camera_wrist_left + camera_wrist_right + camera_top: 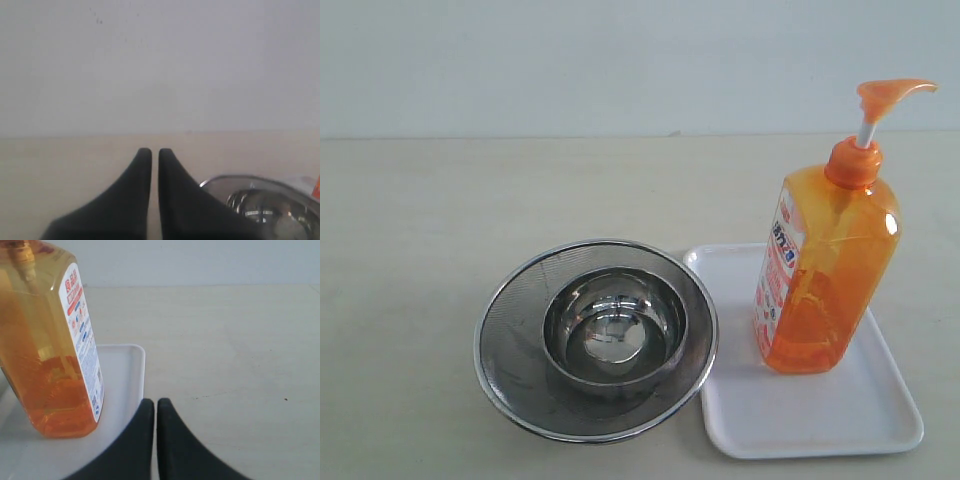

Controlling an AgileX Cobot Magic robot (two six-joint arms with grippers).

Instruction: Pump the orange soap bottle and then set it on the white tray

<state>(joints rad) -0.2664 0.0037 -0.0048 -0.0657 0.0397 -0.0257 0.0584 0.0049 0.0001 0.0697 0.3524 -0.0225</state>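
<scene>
So at this point your orange soap bottle [825, 270] was already standing upright on the white tray [800, 420], toward the tray's far half, with its pump head up on the stem. Judging from that, the placing step looked done. Whether the pump got pressed, I honestly couldn't tell from these shots: no soap showed on the tray or in the steel strainer bowl [510, 340] sitting just beside it, touching or nearly touching the tray's edge.

Your right gripper [156, 402] had its jaws pressed together with nothing between them. It was held up above the table, back from the tray, with the bottle close by on one side but clearly apart from the fingers. Your left gripper [155, 152] was the same story: clenched shut, empty, pointing out level across the table [420, 200], with the strainer's rim and the smaller steel bowl [615, 320] inside it off to one side of its wrist view. Neither arm showed up in the exterior view, so both were pulled well clear of the things.

If the pump was in fact pressed, my read is nothing was left but to keep both arms away from the bottle. If not, you'd have needed one closed gripper brought down square onto the pump head while the bottle stayed steady, since it's tall and looks easy to tip.
</scene>
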